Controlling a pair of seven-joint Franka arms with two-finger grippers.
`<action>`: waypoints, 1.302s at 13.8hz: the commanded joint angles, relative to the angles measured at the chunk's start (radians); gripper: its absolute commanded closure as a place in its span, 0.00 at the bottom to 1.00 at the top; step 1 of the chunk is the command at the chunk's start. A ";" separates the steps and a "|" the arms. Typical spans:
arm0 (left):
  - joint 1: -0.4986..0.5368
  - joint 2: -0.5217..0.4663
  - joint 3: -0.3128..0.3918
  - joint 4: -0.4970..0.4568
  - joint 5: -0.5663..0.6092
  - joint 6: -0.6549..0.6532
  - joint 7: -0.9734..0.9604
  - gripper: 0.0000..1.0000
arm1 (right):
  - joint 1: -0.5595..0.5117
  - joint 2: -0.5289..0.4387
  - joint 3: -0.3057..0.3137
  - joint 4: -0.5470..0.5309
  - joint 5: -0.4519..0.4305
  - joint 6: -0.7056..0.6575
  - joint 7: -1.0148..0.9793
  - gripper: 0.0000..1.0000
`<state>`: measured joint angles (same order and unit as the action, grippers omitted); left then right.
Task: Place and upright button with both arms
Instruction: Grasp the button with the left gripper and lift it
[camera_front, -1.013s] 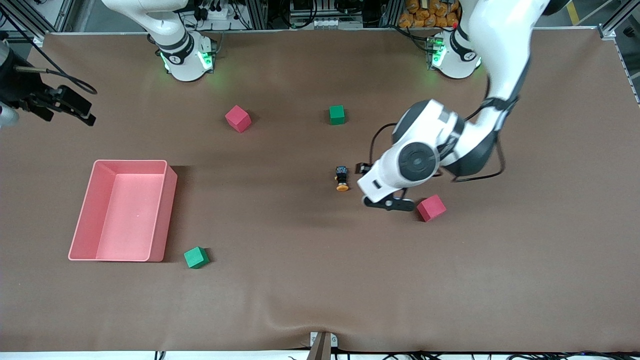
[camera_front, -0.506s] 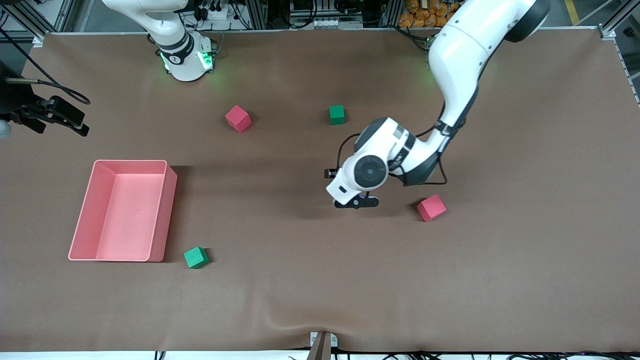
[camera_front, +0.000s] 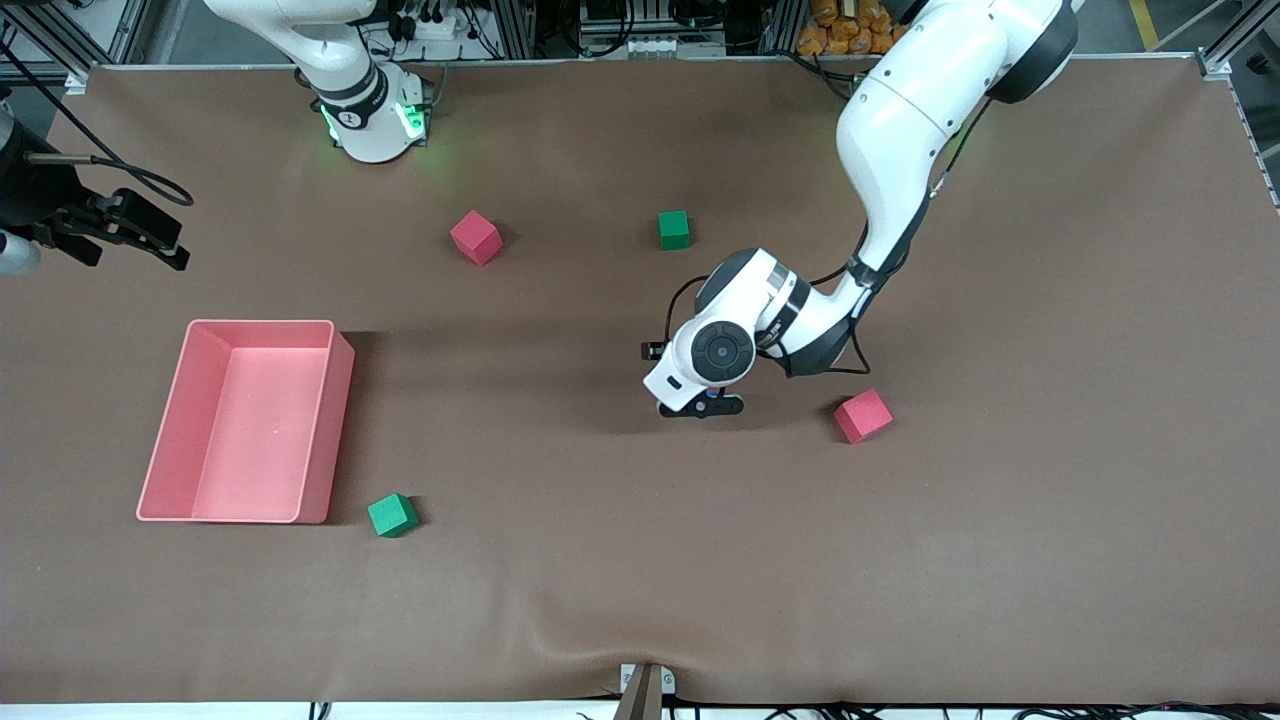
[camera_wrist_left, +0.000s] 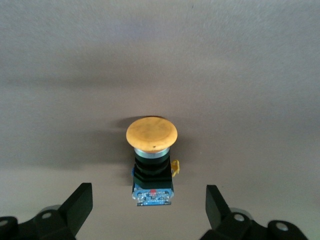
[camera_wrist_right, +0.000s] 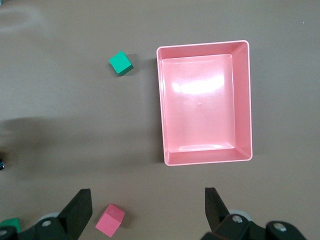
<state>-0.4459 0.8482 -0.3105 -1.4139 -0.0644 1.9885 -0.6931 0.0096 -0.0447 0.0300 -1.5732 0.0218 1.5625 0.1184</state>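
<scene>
Since a second ago, my left gripper (camera_wrist_left: 149, 210) has swung over the button (camera_wrist_left: 151, 161), which lies on its side between my spread fingers (camera_wrist_left: 77, 206). Right gripper (camera_wrist_right: 148, 210) waits open above the pink bin (camera_wrist_right: 242, 100).

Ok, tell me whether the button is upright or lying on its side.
On its side. In the left wrist view the button lies flat on the table, its orange cap sideways, between the open left gripper fingers.

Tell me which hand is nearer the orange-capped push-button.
Left. The left hand hangs open directly over the orange-capped push-button with the black body, which lies on its side. The right hand waits open at the right arm's end of the table, above the pink plastic bin.
</scene>
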 joint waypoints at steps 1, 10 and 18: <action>-0.017 0.028 0.007 0.027 0.002 0.003 -0.048 0.00 | 0.000 0.011 0.004 0.027 -0.013 -0.019 -0.013 0.00; -0.031 0.040 0.014 0.026 0.005 0.004 -0.063 0.22 | -0.002 0.009 0.001 0.027 -0.013 -0.021 -0.008 0.00; -0.030 0.049 0.017 0.027 0.001 0.004 -0.097 0.60 | 0.024 0.006 0.004 0.027 -0.023 -0.071 -0.006 0.00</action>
<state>-0.4650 0.8746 -0.3002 -1.4132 -0.0643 1.9916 -0.7673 0.0223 -0.0447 0.0313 -1.5683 0.0208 1.5079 0.1147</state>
